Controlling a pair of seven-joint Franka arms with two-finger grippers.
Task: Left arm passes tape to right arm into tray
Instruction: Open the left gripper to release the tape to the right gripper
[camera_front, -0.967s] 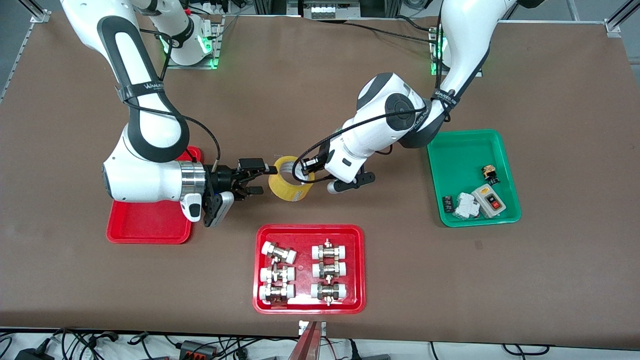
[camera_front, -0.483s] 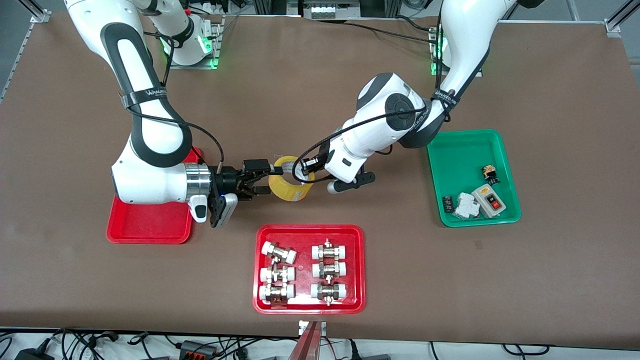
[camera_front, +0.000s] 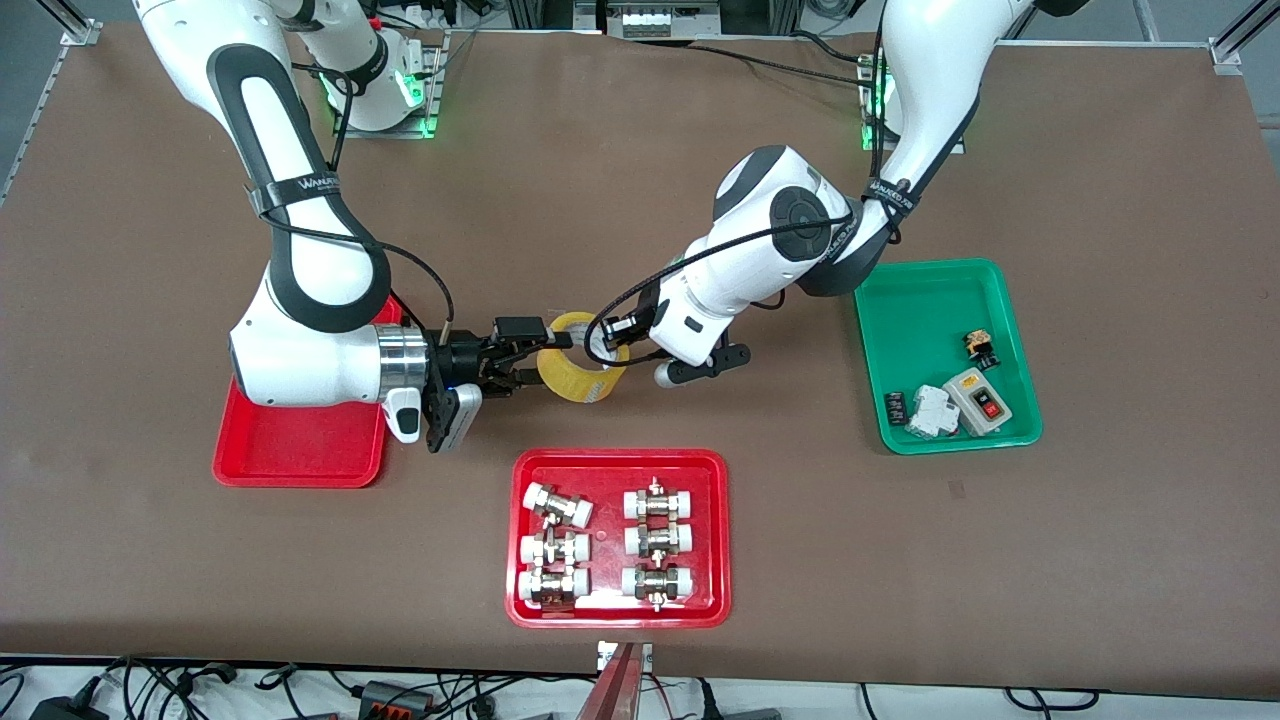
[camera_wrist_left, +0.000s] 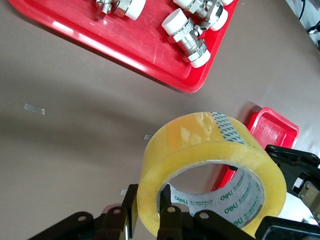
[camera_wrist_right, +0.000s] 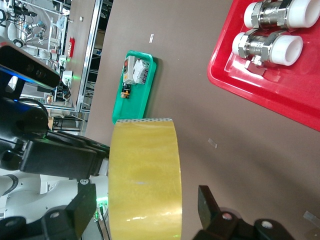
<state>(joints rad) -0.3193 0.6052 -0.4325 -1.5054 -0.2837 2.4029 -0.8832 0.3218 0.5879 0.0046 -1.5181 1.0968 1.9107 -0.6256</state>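
The tape (camera_front: 580, 362), a yellow translucent roll with a pale core, hangs above the table between the two arms. My left gripper (camera_front: 611, 346) is shut on its wall, with one finger inside the ring and one outside (camera_wrist_left: 150, 212). My right gripper (camera_front: 538, 360) reaches in from the tray's end and stands open, with a finger on each side of the roll's width (camera_wrist_right: 145, 196). In the right wrist view a gap shows between the tape (camera_wrist_right: 145, 175) and one finger (camera_wrist_right: 210, 202). The plain red tray (camera_front: 300, 455) lies under the right arm's wrist, partly hidden.
A red tray of metal-and-white pipe fittings (camera_front: 620, 610) lies nearer the front camera than the tape. A green tray (camera_front: 930, 300) with switches and small parts sits toward the left arm's end. Bare brown table surrounds them.
The right arm has moved toward the tape, and its fingers now straddle the roll and stand a little narrower. The left arm and the tape have stayed still.
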